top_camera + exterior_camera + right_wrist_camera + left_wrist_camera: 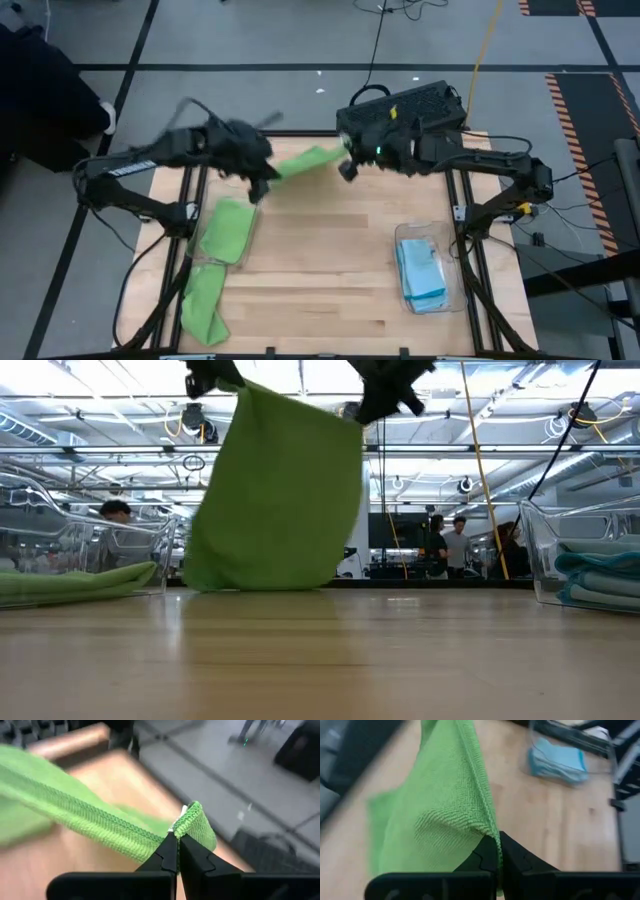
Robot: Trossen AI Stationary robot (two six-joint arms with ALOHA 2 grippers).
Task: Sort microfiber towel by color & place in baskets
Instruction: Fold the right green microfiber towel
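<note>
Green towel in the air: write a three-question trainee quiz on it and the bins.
1. True or false: both claws are shut on the raised green towel.
2. Which bin holds blue towels? A: the one on the left arm's side. B: the one on the right arm's side. C: neither.
3. Fill in: in the low view the hanging towel's bottom edge is near the ___.

Key
1. True: the left claw and the right claw each pinch one edge.
2. B. The left-side bin holds a green towel; another green one drapes over its near end.
3. Table; contact cannot be told.
</note>
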